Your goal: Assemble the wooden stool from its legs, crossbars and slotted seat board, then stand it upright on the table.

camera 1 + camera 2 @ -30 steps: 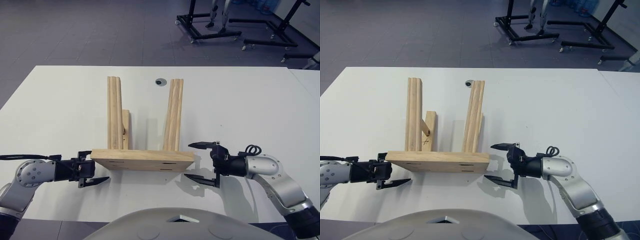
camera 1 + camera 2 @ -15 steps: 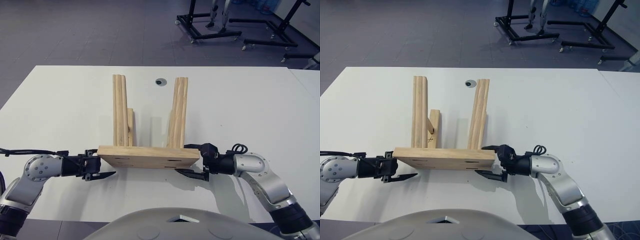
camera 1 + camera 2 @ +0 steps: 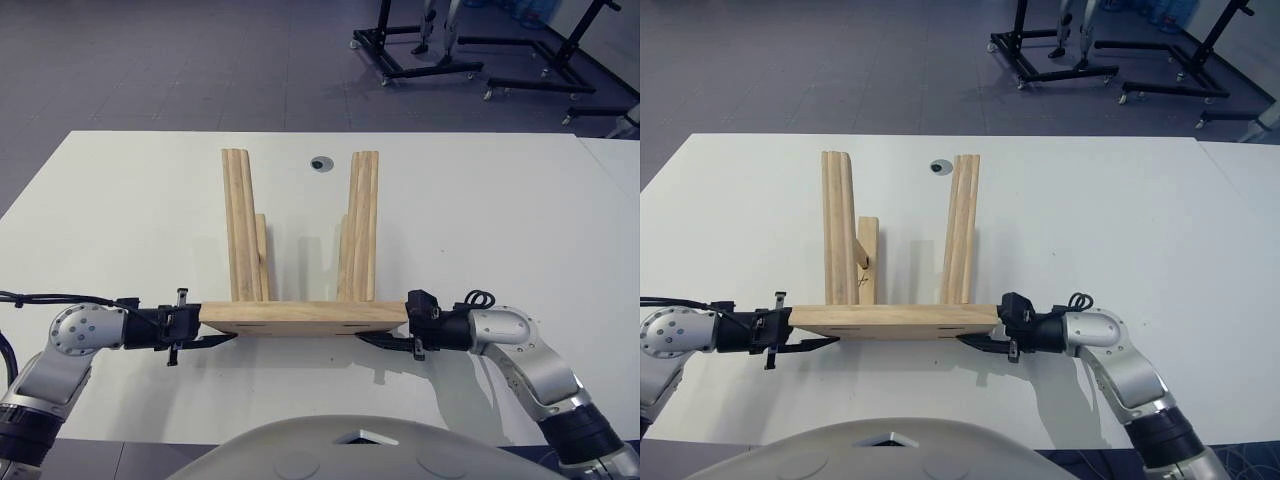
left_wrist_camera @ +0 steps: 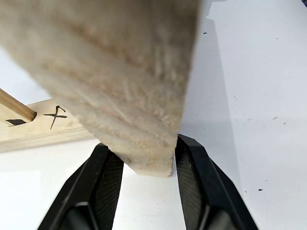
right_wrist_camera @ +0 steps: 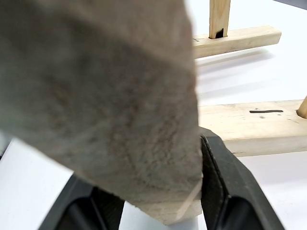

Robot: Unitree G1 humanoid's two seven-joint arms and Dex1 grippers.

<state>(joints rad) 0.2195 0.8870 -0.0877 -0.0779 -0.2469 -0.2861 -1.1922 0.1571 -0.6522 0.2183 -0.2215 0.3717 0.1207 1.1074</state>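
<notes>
Squeezing the seat board [image 3: 303, 318] between its fingers [image 4: 106, 176], the left gripper [image 3: 205, 329] is holding the left end; the right gripper [image 3: 397, 328] is pinching the right end. Legs [image 3: 238, 225] are stretching away from the board over the table [image 3: 520, 220].

A hand-drawn X [image 4: 55, 116] in dark pen stands on the face of a pale wooden bar [image 4: 33, 130], just beside the hole where a dowel [image 4: 17, 108] enters it.
</notes>
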